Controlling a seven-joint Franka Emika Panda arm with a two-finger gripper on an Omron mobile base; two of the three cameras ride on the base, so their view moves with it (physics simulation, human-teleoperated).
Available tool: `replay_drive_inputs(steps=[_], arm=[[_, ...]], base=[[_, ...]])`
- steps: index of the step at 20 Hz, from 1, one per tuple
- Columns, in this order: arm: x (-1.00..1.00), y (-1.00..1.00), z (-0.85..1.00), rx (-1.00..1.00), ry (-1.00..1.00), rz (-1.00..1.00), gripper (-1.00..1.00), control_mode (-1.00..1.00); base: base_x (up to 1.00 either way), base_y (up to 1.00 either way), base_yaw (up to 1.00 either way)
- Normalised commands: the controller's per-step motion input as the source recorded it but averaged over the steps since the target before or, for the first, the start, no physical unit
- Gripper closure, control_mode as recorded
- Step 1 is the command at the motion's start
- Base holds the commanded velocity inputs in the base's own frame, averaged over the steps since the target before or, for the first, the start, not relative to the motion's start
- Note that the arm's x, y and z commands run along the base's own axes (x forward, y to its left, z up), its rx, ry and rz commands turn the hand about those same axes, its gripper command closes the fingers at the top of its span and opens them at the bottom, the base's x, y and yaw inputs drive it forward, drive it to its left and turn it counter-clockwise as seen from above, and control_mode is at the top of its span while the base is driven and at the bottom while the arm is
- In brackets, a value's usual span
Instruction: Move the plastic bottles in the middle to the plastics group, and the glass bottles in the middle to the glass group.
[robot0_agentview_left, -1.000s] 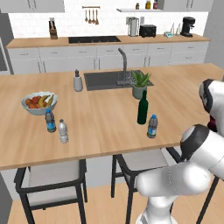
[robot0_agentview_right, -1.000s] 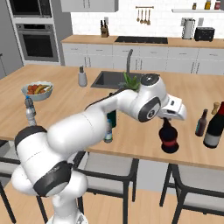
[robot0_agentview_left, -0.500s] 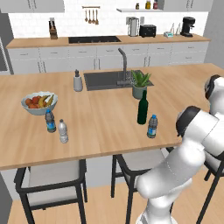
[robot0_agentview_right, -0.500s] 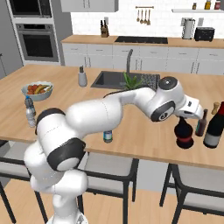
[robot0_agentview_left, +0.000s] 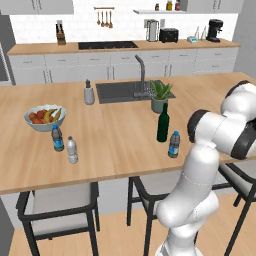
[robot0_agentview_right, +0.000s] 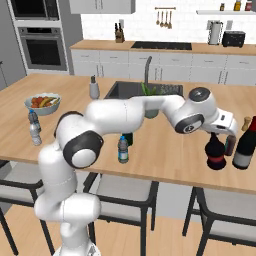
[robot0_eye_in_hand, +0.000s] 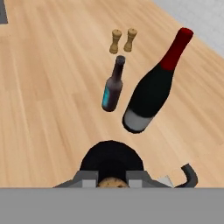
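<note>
Black squat bottle, grasped by the fingers, arrives beside the glass group; next, release on worktop.

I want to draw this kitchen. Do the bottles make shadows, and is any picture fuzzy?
Hand view: the red-topped bottle and small brown bottle cast almost no shadow on the counter, edges slightly soft. Right base view: a faint shadow under the black bottle, fairly sharp. Left base view: even light, no glare.

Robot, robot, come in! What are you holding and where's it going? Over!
Gripper shut on squat black bottle, beside the glass group. Green bottle and small water bottle wait mid-counter. Nothing in the way.
</note>
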Motion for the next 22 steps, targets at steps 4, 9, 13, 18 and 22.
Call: replay_drive_inputs(steps=[4, 9, 13, 18, 22], arm=[[0.22, -0.02, -0.23, 0.05, 0.01, 0.00, 1.00, -1.00], [0.31, -0.08, -0.15, 0.10, 0.00, 0.01, 1.00, -1.00], [0.24, -0.21, -0.17, 0.01, 0.00, 0.00, 1.00, -1.00], [0.24, -0.02, -0.23, 0.00, 0.00, 0.00, 1.00, -1.00], [0.22, 0.00, -0.22, 0.00, -0.03, 0.01, 1.00, -1.00]], base=[[0.00, 0.00, 0.00], [0.00, 0.00, 0.00], [0.00, 0.00, 0.00], [0.00, 0.00, 0.00], [0.00, 0.00, 0.00]])
